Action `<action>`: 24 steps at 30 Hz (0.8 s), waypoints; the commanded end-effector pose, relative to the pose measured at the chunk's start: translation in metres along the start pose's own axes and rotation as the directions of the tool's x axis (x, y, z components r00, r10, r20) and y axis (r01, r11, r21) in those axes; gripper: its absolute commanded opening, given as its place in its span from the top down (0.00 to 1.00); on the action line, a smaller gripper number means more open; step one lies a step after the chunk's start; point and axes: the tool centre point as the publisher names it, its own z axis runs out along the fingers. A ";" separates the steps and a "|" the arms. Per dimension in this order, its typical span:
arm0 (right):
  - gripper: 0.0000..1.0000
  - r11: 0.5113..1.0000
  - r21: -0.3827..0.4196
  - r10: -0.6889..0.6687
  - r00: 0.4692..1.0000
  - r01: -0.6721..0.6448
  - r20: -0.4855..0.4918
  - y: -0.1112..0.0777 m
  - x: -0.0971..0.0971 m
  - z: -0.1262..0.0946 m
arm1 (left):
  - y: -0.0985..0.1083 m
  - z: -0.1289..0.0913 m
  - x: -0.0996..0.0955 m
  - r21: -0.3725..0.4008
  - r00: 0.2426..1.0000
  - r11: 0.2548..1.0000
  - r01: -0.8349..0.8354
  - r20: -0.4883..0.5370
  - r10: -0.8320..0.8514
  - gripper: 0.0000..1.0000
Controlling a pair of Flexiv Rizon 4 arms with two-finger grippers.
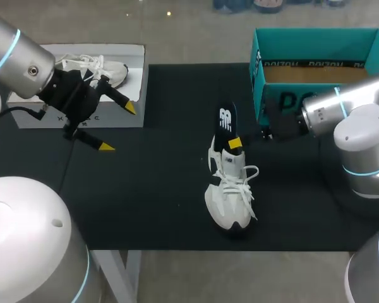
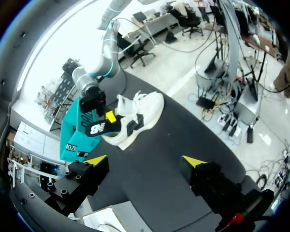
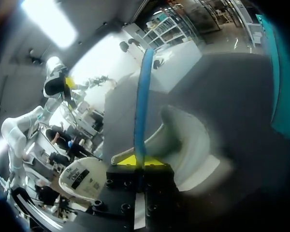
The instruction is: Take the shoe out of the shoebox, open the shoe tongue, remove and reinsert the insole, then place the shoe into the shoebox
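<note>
The left gripper (image 1: 117, 127) hovers empty, fingers spread; the shoe (image 1: 230, 192) sits between the arms; its insole (image 1: 226, 121) stands half out, pinched by the right gripper (image 1: 235, 143); likely the reinsertion step; next, push it further down into the shoe; the shoebox (image 1: 260, 76) stands just beside.

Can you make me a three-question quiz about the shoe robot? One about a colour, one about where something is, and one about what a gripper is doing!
1. What colour is the shoebox?
A red
B teal
C yellow

2. Where is the shoe?
A inside the shoebox
B on the black mat
C on the floor

3. What is the right gripper doing?
A pinching the insole
B staying open with nothing in it
C holding a sock

Answers:
1 B, its walls are teal.
2 B, it lies on the black mat, outside the shoebox.
3 A, both yellow tips press the insole between them.
</note>
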 end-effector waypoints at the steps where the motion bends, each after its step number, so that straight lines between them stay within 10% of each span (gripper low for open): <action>1: 1.00 1.000 0.009 0.025 1.000 -0.025 0.000 -0.016 0.000 0.010 | -0.001 -0.001 0.000 -0.004 1.000 1.000 0.000 -0.003 0.000 0.00; 8: 1.00 0.999 0.003 0.043 0.999 -0.043 0.007 -0.016 -0.001 0.013 | -0.001 -0.001 0.000 -0.004 1.000 1.000 0.000 -0.003 0.000 0.00; 12: 0.65 1.000 -0.005 0.018 1.000 -0.018 0.017 0.000 -0.002 0.009 | -0.001 -0.001 0.000 -0.004 1.000 1.000 0.000 -0.003 0.000 0.00; 24: 0.70 1.000 -0.006 -0.022 0.998 0.022 0.055 0.033 -0.013 0.001 | -0.001 -0.001 0.000 -0.004 1.000 1.000 0.000 -0.003 0.000 0.00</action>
